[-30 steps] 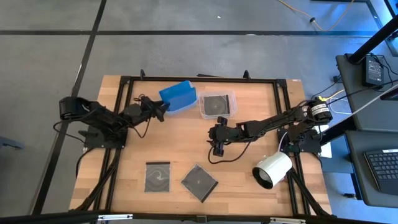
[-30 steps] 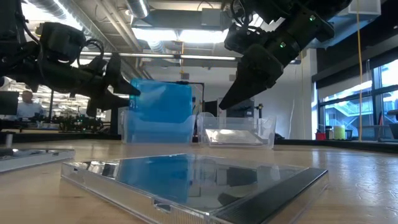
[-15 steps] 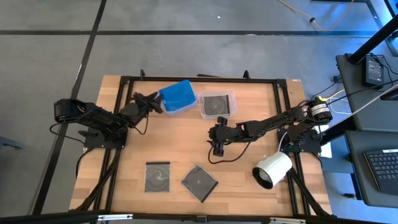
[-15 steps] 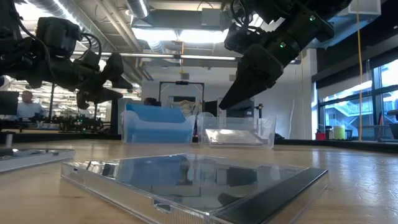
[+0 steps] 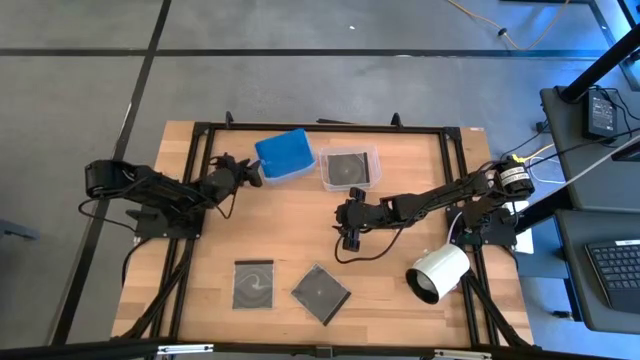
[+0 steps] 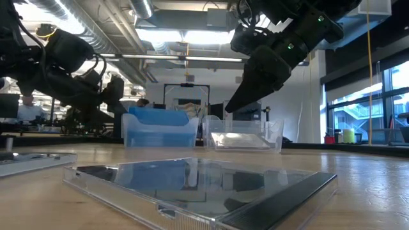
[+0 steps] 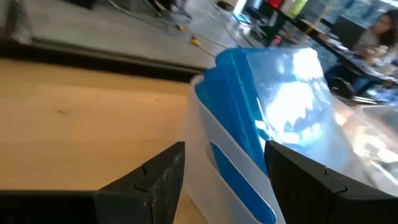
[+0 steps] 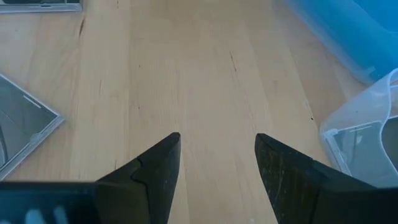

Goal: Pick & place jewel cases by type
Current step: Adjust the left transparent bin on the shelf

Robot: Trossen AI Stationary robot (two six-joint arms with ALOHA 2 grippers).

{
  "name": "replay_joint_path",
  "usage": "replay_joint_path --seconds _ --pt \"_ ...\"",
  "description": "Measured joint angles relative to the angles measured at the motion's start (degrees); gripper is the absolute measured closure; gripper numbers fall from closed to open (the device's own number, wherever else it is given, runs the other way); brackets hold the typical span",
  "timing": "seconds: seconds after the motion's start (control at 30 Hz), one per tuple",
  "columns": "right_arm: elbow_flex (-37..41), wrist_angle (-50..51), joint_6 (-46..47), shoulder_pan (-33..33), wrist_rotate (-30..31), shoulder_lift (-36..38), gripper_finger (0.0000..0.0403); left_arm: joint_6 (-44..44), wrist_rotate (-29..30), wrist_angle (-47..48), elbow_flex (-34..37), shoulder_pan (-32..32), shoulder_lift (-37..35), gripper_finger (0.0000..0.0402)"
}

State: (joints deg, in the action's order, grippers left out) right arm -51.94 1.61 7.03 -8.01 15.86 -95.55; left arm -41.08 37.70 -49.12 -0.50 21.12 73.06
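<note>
Several translucent blue jewel cases [image 5: 285, 155] lie stacked in a clear tub [image 6: 160, 135] at the table's far edge, seen close in the left wrist view [image 7: 273, 118]. A dark case [image 5: 349, 169] lies flat in the second clear tub [image 6: 246, 137] to its right. Two more dark cases [image 5: 253, 285] [image 5: 320, 293] lie flat near the near edge; one fills the low view [image 6: 198, 182]. My left gripper [image 5: 248, 173] [image 7: 224, 146] is open just left of the blue tub, touching nothing. My right gripper [image 5: 349, 238] [image 8: 217, 137] hangs open over bare wood at mid-table.
A white cylinder [image 5: 438, 272] lies on its side near the table's right edge, beside the right arm. A black frame runs around the table top [image 5: 300, 235]. Bare wood lies between the tubs and the two near cases. A person shows far off in the room [image 6: 27, 105].
The blue case that stood upright above the tub beside my left gripper has dropped down into the tub onto the other blue cases. My left gripper has drawn back toward the table's left edge, apart from the tub, and sunk a little.
</note>
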Motion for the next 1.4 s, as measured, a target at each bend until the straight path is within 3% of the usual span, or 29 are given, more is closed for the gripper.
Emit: replay_joint_path --seconds 0.2,0.37,0.5,0.73,0.87,0.97,1.03,1.27,1.4 --pt "0.00 0.00 -0.03 0.00 0.00 0.00 0.0193 0.69 0.29 -1.86 0.09 -0.06 -0.24 0.0187" --pt "0.00 0.00 -1.09 0.00 0.02 0.00 0.0193 6.93 -1.31 -8.61 0.14 -0.17 -2.55 0.0187" --pt "0.00 0.02 -1.09 0.01 0.02 0.00 0.0193 11.77 1.07 -8.51 0.14 -0.17 -7.19 0.0187" --pt "0.00 0.50 -1.08 0.01 0.02 0.00 0.0193 13.38 7.66 10.20 -0.71 -0.17 -16.55 0.0187" --pt "0.00 0.48 -1.10 0.02 0.02 0.00 0.0193 11.99 9.34 30.30 -6.45 -0.17 -20.72 0.0187" --pt "0.00 0.46 -1.14 0.02 0.02 0.00 0.0193 7.53 12.91 48.68 -12.51 -0.17 -21.14 0.0187" --pt "0.00 0.46 -1.11 0.02 0.02 0.00 0.0193 3.78 13.09 56.16 -15.42 -0.15 -20.73 0.0187" --pt "0.00 0.46 -1.11 0.02 0.02 0.00 0.0193 -3.77 5.87 58.81 -16.63 -0.17 -19.28 0.0187" --pt "0.00 0.44 -1.11 0.02 0.02 0.00 0.0193 -5.29 5.85 58.16 -16.63 -0.01 -16.45 0.0187"
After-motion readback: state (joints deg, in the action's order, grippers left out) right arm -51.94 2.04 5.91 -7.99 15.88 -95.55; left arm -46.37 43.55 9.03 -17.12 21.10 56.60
